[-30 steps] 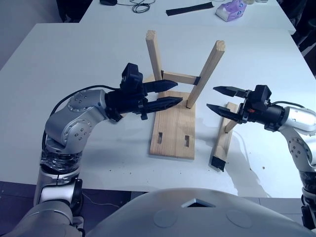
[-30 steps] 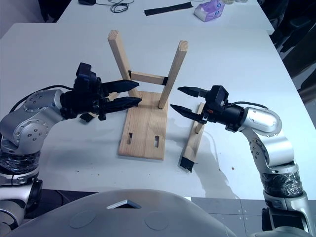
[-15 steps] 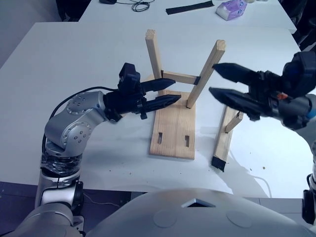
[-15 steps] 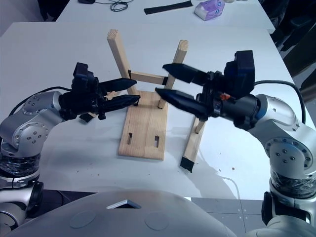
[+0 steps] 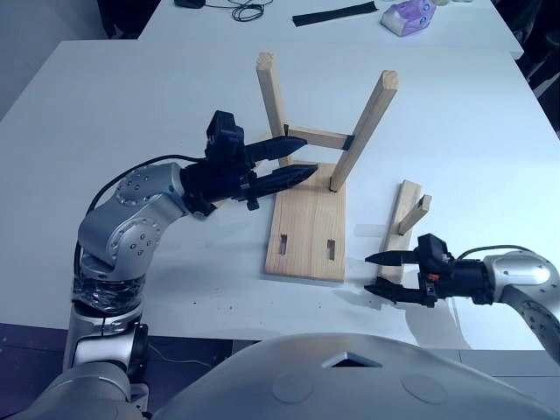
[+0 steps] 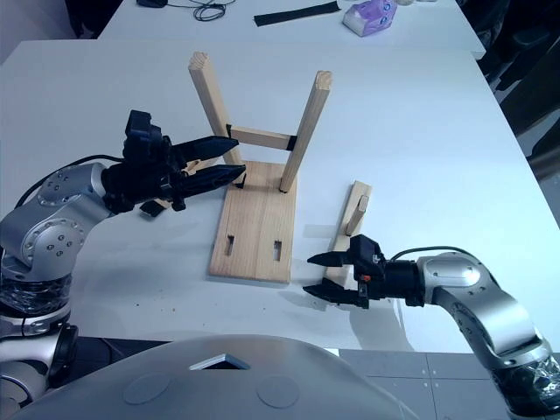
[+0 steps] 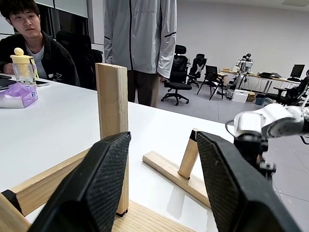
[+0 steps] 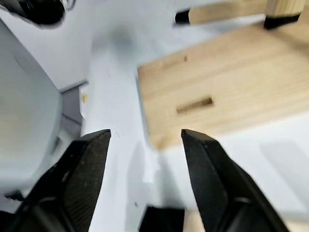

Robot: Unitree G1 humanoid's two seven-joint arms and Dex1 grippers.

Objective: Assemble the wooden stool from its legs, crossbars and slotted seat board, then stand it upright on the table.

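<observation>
The slotted seat board (image 5: 306, 223) lies flat on the white table. Two legs (image 5: 272, 96) (image 5: 363, 131) stand up from its far end, joined by a crossbar (image 5: 317, 137). My left gripper (image 5: 310, 156) hovers open just left of them, above the board's far end; one leg (image 7: 112, 111) shows beyond its fingers (image 7: 96, 193). A loose leg with a short stub (image 5: 398, 232) lies right of the board. My right gripper (image 5: 367, 274) is open, low over the table by that leg's black-capped near end (image 8: 161, 220), pointing left at the board's near corner (image 8: 222, 92).
A second table behind carries a cable, a black strip (image 5: 337, 15) and a purple pouch (image 5: 409, 16). The table's front edge (image 5: 219, 337) runs close below the right gripper. Bare tabletop spreads left of the board and far right.
The right arm rose toward the standing legs, then dropped to the table's front by the loose leg's black end, staying open. The left gripper has barely moved.
</observation>
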